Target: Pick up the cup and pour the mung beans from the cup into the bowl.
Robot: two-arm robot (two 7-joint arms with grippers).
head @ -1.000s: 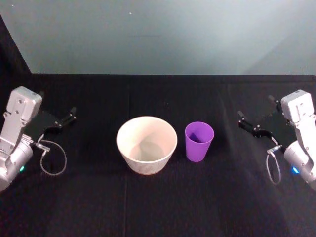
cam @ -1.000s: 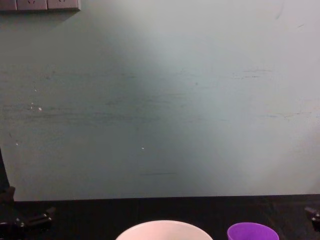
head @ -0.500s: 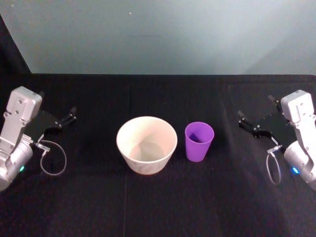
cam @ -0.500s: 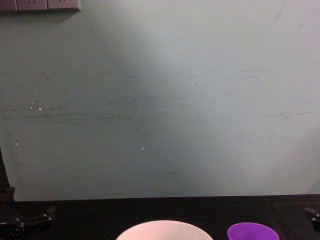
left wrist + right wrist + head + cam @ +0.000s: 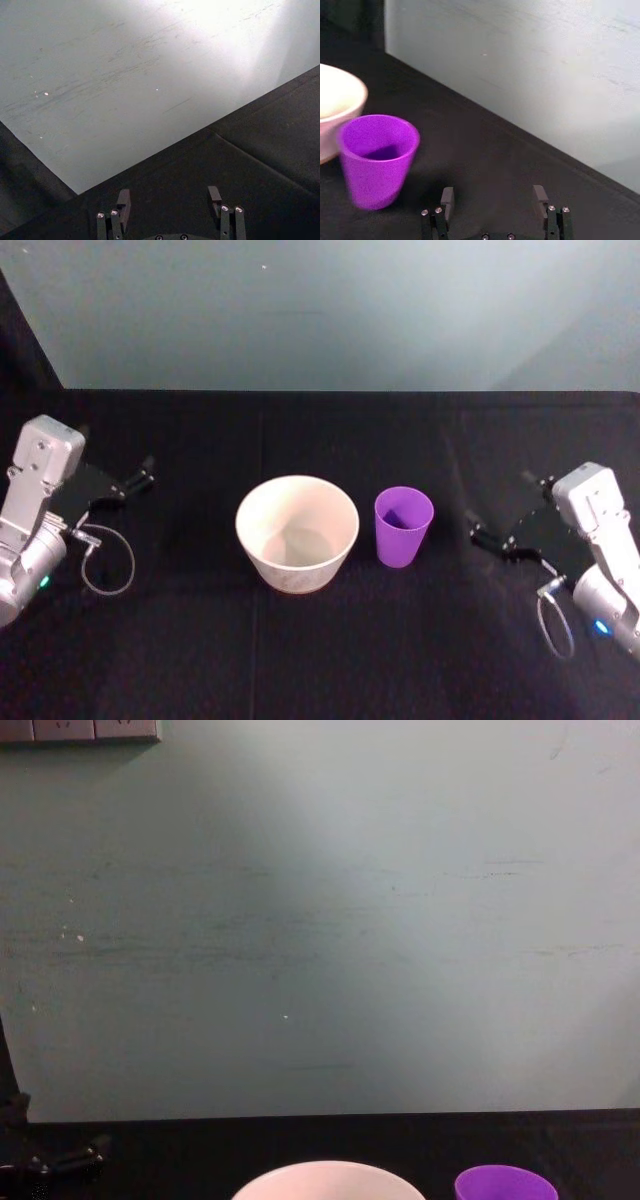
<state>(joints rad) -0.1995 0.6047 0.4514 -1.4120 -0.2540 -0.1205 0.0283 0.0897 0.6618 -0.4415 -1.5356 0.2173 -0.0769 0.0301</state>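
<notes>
Right gripper (image 5: pixel 498 505) has shifted inward toward the cup (image 5: pixel 403 527), fingers spread, still moving, at its 3 o'clock, apart from it; left gripper (image 5: pixel 169 195) is parked, also spread. Cup stands upright just beside the bowl (image 5: pixel 295 575), at its 3 o'clock. Judged: grasp, lift and pour all remain.

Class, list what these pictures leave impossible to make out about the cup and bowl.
- Contents of the small purple plastic cup: in the head view its shadowed inside hides them; in the right wrist view its own wall does.
- Wide white round bowl and cup: in the chest view the lower edge cuts both off below their rims.
- Bowl: in the right wrist view the picture edge cuts most of it off.
</notes>
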